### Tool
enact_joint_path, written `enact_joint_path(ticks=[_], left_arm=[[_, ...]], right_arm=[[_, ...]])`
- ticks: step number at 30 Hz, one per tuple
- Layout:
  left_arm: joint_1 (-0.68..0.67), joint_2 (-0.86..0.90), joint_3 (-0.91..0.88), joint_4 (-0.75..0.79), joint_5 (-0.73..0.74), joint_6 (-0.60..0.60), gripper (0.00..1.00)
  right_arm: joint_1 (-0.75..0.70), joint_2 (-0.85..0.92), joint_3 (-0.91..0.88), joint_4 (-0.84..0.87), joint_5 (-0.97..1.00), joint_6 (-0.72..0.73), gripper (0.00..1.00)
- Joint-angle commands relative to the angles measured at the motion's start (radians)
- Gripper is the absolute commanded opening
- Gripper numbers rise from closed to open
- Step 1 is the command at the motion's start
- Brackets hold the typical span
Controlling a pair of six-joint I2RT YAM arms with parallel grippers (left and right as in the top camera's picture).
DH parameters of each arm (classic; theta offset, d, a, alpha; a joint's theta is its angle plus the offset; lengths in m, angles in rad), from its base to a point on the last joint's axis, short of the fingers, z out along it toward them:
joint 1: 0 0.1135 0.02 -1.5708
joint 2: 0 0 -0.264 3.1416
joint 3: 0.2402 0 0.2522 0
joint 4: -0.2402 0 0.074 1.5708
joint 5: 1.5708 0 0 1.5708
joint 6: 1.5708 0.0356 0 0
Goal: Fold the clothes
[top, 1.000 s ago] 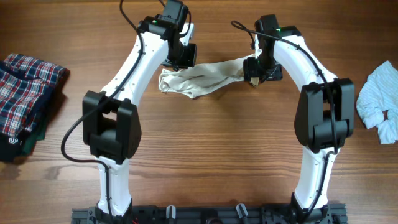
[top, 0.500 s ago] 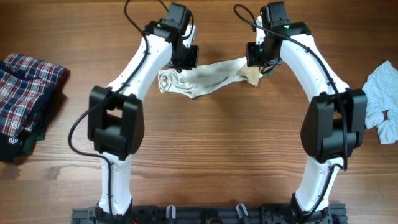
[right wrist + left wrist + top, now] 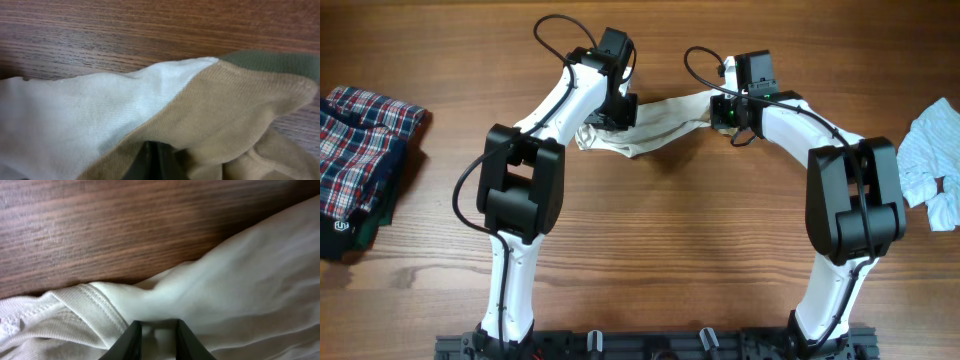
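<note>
Your left gripper (image 3: 156, 330) is partly open on a fold of the cream-white shirt (image 3: 655, 120), just beside its ribbed hem. Your right gripper (image 3: 154, 161) looks clamped on the shirt's tan end. Between them the shirt hangs as a narrow, bunched band at the far middle of the table (image 3: 670, 230), neither spread flat nor folded.

I judge the task barely begun. No crease is laid in this shirt, and the pale blue striped garment (image 3: 930, 160) lies crumpled at the right edge.

The count is two grippers, one shirt in hand, one blue garment, and one plaid heap (image 3: 365, 150) at the left edge. You cannot tell how many pieces the heap holds.
</note>
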Motion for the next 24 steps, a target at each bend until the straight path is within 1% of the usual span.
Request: enact_joint_path(ticks=[1, 4, 5, 6, 8, 9, 11, 12, 13, 14, 15, 16, 17, 18, 19, 20, 21, 22, 24], left_arm=[[-0.002, 0.013, -0.007, -0.005, -0.028, -0.008, 0.23], [-0.002, 0.013, -0.017, 0.001, -0.047, -0.001, 0.22], [-0.002, 0.014, -0.018, 0.001, -0.055, -0.001, 0.22], [-0.002, 0.015, -0.018, 0.001, -0.058, -0.001, 0.22], [-0.002, 0.015, -0.018, 0.001, -0.058, -0.001, 0.22], [-0.002, 0.015, -0.018, 0.003, -0.058, -0.002, 0.26], [-0.002, 0.014, -0.016, 0.014, -0.053, -0.002, 0.27], [-0.002, 0.011, -0.013, 0.023, -0.017, -0.002, 0.28], [-0.001, 0.004, -0.012, 0.023, 0.029, -0.002, 0.32], [0.002, -0.008, -0.005, 0.023, 0.068, -0.008, 0.42], [0.005, -0.024, 0.005, 0.023, 0.078, -0.032, 0.51], [0.008, -0.046, 0.020, 0.023, 0.078, -0.048, 0.61], [0.012, -0.074, 0.034, 0.021, 0.078, -0.060, 0.66], [0.021, -0.111, 0.035, 0.006, 0.054, -0.130, 0.74], [0.031, -0.132, 0.035, -0.018, 0.030, -0.189, 0.79], [0.051, -0.146, 0.035, -0.053, 0.022, -0.222, 0.87], [0.074, -0.148, 0.035, -0.088, 0.023, -0.249, 0.93], [0.099, -0.146, 0.032, -0.119, 0.026, -0.263, 0.95], [0.138, -0.145, 0.022, -0.153, 0.042, -0.265, 0.96]], right_arm=[[-0.002, 0.012, 0.032, 0.005, 0.032, -0.047, 0.13], [-0.002, 0.002, 0.034, 0.018, 0.033, -0.084, 0.19], [-0.003, -0.002, 0.034, 0.035, 0.043, -0.103, 0.25], [-0.003, -0.019, 0.034, 0.050, 0.090, -0.103, 0.27], [-0.003, -0.065, 0.034, 0.055, 0.111, -0.127, 0.29], [-0.003, -0.089, 0.034, 0.058, 0.111, -0.134, 0.29], [-0.003, -0.113, 0.034, 0.063, 0.111, -0.152, 0.29], [-0.003, -0.113, 0.034, 0.070, 0.110, -0.152, 0.29], [-0.003, -0.111, 0.034, 0.077, 0.096, -0.154, 0.29], [-0.003, -0.111, 0.034, 0.089, 0.056, -0.156, 0.31], [-0.003, -0.111, 0.034, 0.101, 0.011, -0.155, 0.35], [-0.003, -0.111, 0.034, 0.107, -0.013, -0.154, 0.36], [-0.003, -0.111, 0.034, 0.107, -0.025, -0.151, 0.37], [-0.003, -0.105, 0.034, 0.106, -0.035, -0.151, 0.37], [-0.002, -0.096, 0.028, 0.113, -0.048, -0.152, 0.37], [-0.002, -0.086, 0.027, 0.116, -0.060, -0.153, 0.37], [-0.001, -0.072, 0.027, 0.114, -0.059, -0.158, 0.38], [-0.002, -0.056, 0.026, 0.113, -0.059, -0.178, 0.37], [-0.002, -0.029, 0.026, 0.103, -0.051, -0.222, 0.37]])
